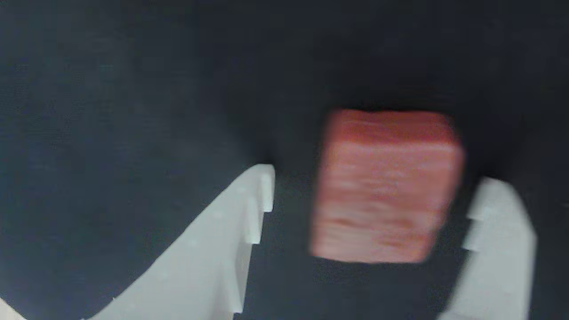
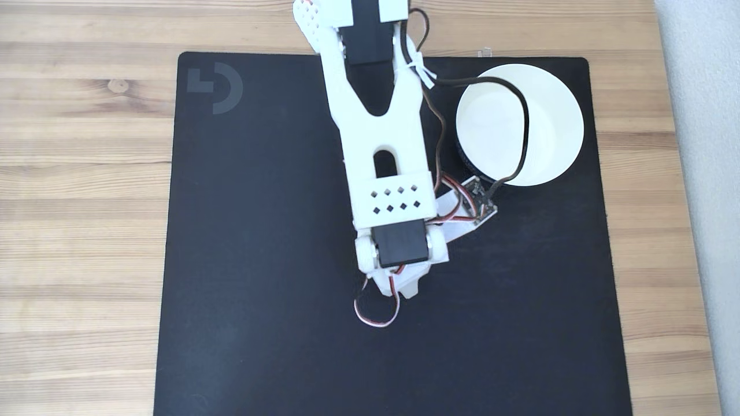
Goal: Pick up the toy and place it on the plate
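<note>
clearly the fingers are standing wide apart, gripping nothing, with the toy lying between them, closer to the right one in the wrist view; closing off-centre risks nudging it aside. the plate is waiting far right.

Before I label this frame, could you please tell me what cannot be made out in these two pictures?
- Toy: blurred in the wrist view, so its surface texture is unreadable; in the fixed view the arm covers it.
- Tool: in the wrist view its fingers flank the toy, but contact cannot be told.
- Plate: a cable crosses it in the fixed view; any print on its dark side is too small to read.
</note>
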Controlling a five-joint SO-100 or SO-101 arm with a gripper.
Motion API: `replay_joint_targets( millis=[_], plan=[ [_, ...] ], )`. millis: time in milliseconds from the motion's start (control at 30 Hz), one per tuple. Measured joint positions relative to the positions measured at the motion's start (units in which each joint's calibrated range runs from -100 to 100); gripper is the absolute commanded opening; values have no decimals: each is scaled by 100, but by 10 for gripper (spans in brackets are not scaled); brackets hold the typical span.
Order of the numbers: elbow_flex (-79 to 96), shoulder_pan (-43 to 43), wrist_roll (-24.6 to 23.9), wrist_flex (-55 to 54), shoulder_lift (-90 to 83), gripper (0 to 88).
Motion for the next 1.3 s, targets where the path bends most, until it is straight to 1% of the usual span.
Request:
replay_joint_targets(
  millis=[33, 67, 200, 533, 733, 833, 967, 1067, 1267, 1300],
  plan=[
    [-76, -67, -26, -25, 8, 22],
    [-85, -83, -41, -25, 0, 17],
    [-113, -83, -278, -25, 0, 25],
    [-113, -83, -304, -25, -8, 24],
    [-227, -400, -371, -17, -192, 24],
    [-227, -516, -618, -17, -866, 24],
    [-217, -541, -700, -17, -1515, 24],
    [-217, -749, -891, 25, -1907, 23],
    [-217, -1207, -1210, -270, -2656, 23],
    [-66, -1298, -1328, -338, -2948, 23]
  ],
)
